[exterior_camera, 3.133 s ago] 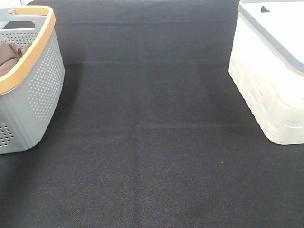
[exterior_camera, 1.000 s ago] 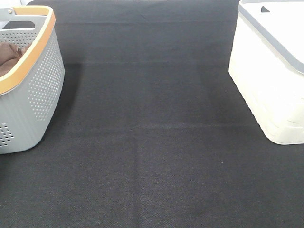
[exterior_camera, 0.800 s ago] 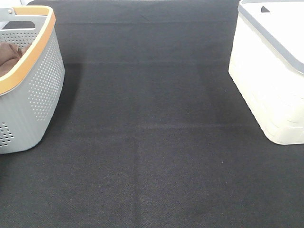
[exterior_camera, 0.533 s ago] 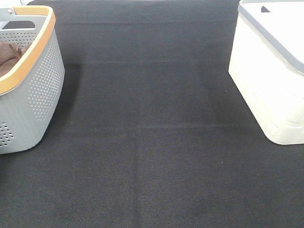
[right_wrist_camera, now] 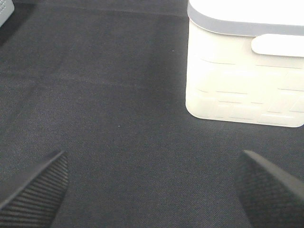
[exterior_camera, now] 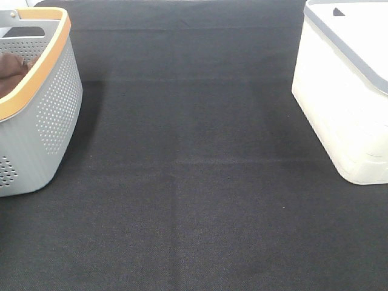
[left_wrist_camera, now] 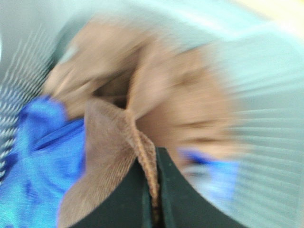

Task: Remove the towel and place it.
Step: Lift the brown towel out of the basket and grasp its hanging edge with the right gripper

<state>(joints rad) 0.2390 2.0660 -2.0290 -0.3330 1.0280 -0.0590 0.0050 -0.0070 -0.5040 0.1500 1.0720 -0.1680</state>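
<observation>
The left gripper [left_wrist_camera: 153, 183] is down inside the grey basket [exterior_camera: 45, 115], its black jaws pressed together on a raised fold of the rust-brown towel [left_wrist_camera: 121, 142], with the stitched hem pinched between them. The towel lies bunched in that basket next to a blue cloth [left_wrist_camera: 38, 156]; the blur hides which lies on top. To lift well, I judge, the arm should rise straight up until the hanging towel clears the basket's orange rim [exterior_camera: 39, 66], leave the blue cloth behind, and only then carry the towel out over the black surface [exterior_camera: 194, 182]. Beyond the basket, the right gripper [right_wrist_camera: 156, 199] hovers over that surface with its jaws spread wide and empty, facing the white storage bin [right_wrist_camera: 242, 71], which stands well apart from the grey basket. Only the left wrist view shows the grip and the blue cloth. The high view shows just a brown patch of towel inside the basket, and neither arm.
</observation>
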